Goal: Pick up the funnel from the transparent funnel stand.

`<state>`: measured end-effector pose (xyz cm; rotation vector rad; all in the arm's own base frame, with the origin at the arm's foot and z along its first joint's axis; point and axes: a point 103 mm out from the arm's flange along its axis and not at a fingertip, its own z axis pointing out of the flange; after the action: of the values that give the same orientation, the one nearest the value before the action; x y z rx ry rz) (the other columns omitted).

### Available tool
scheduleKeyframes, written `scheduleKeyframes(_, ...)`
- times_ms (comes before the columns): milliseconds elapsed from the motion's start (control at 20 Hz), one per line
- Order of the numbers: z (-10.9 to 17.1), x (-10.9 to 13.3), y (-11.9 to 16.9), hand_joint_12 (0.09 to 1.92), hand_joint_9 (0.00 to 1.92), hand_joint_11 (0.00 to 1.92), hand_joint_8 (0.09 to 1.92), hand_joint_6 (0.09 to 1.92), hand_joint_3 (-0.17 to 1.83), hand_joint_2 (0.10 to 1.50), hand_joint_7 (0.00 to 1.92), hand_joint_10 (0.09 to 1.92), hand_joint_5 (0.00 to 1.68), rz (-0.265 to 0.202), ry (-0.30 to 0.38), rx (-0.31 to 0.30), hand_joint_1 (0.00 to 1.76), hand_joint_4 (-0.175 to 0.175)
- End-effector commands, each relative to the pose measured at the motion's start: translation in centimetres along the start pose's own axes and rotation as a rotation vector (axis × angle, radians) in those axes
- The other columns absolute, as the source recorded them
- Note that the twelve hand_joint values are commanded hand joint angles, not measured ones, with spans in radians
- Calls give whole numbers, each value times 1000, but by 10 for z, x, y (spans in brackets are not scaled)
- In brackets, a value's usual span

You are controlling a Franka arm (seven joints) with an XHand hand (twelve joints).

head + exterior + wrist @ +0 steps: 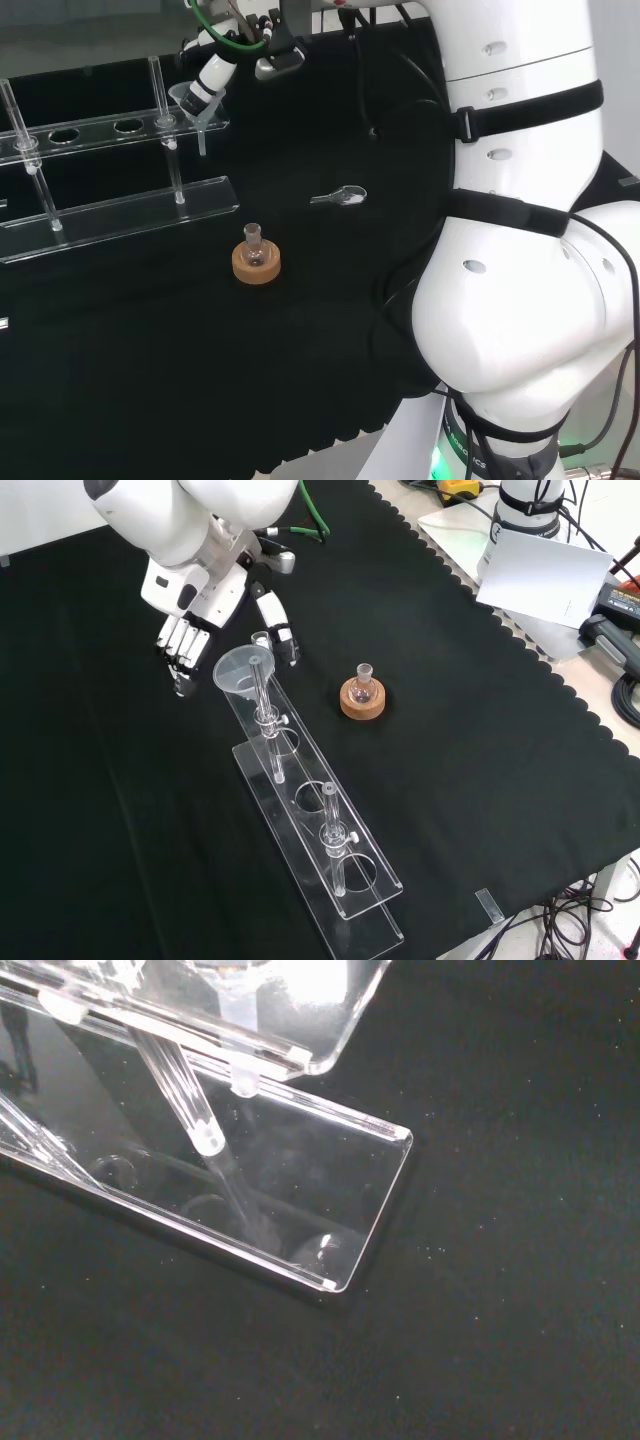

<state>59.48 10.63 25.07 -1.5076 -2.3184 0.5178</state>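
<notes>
A clear funnel (243, 670) sits in the end hole of the transparent stand (380, 930), the end nearest the arm. My hand (190, 600) hangs over that end: its fingers (178, 652) point down on the funnel's left in the front view, and the thumb (277, 622) is on its right. The fingers are straight and the funnel is between them, not gripped. In the head view the thumb is in front of the funnel (190, 100) and the other fingers are behind it, at the right end of the stand (120, 212). The wrist view shows the funnel's stem (178, 1078) above the stand's base plate (330, 1190).
A small round flask on a cork ring (362, 698) stands right of the stand in the front view, and in front of it in the head view (256, 260). A small clear glass piece (340, 196) lies on the cloth. Two upright rods (331, 830) rise from the stand.
</notes>
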Motion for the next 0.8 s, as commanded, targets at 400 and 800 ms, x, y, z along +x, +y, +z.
scheduleKeyframes(400, 4, -2, 8, 1481, 421, 0, 585, 87, 54, 652, 594, 685, 470, -17, 13, 18, 516, -25)
scheduleKeyframes(800, 5, 2, 10, 1509, 594, 0, 557, 103, 63, 662, 869, 583, 683, -28, 29, 30, 546, -21)
